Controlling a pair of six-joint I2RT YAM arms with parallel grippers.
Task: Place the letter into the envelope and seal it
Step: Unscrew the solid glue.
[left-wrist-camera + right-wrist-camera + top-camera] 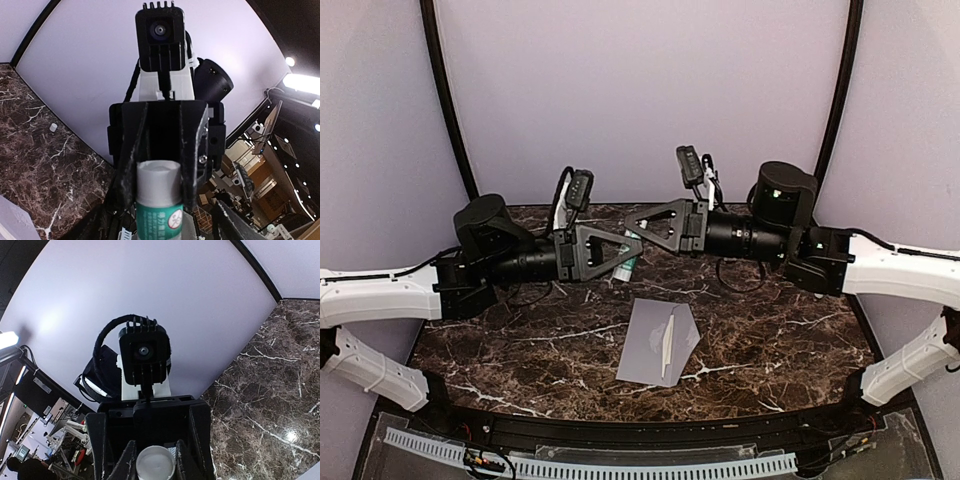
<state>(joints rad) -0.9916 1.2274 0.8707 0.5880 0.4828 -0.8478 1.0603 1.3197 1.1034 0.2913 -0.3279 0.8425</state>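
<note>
The flat grey paper envelope (645, 350) lies on the dark brown marble table (770, 340), and everything else is best placed from it. The letter (668, 338), folded into a narrow cream paper strip, rests lengthwise on the envelope's right half; whether it is tucked inside or only lying on top cannot be told from above. Beyond the envelope's far edge and raised off the table, the left gripper (636, 246) and right gripper (632, 228) meet nose to nose around a small green-and-white plastic glue stick (159, 202). The right gripper's fingers (182, 460) are pressed against the stick's white end and grip it. The left gripper's jaws stand spread wide of the tube on both sides and touch nothing. This looks like a mid-air pass, made above and behind the envelope so that the paper is not disturbed. The glue is probably meant for the flap, so sealing appears to be the step in hand. The arm holding the stick would be free to bring it down toward the envelope.
</note>
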